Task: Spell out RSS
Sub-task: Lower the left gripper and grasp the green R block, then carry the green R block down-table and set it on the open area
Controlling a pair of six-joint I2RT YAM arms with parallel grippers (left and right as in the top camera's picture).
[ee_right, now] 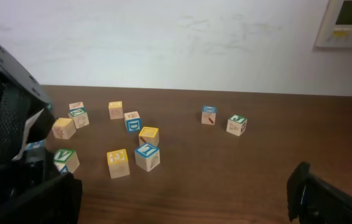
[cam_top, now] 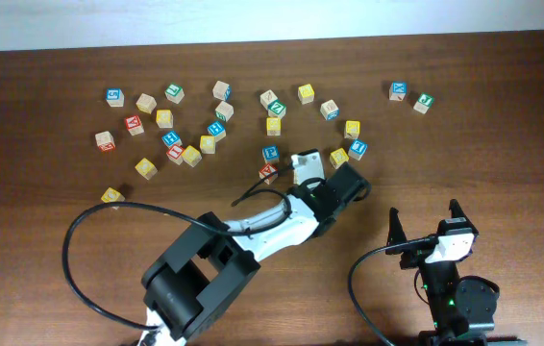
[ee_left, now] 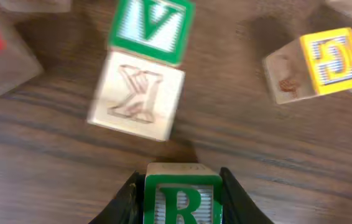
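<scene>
The R cube, white face with a green border and green R, sits between the jaws of my left gripper, which is shut on it. In the overhead view this gripper is among the scattered cubes at table centre, and the R cube is hidden under it. Several yellow cubes lie about, for example one in the overhead view and one in the right wrist view. I cannot read an S on any. My right gripper is open and empty over bare table near the front right, also seen in its wrist view.
Just ahead of the left jaws are a plain wood-faced cube, the green V cube and a yellow G cube. Many more cubes spread across the far half of the table. A black cable loops at front left.
</scene>
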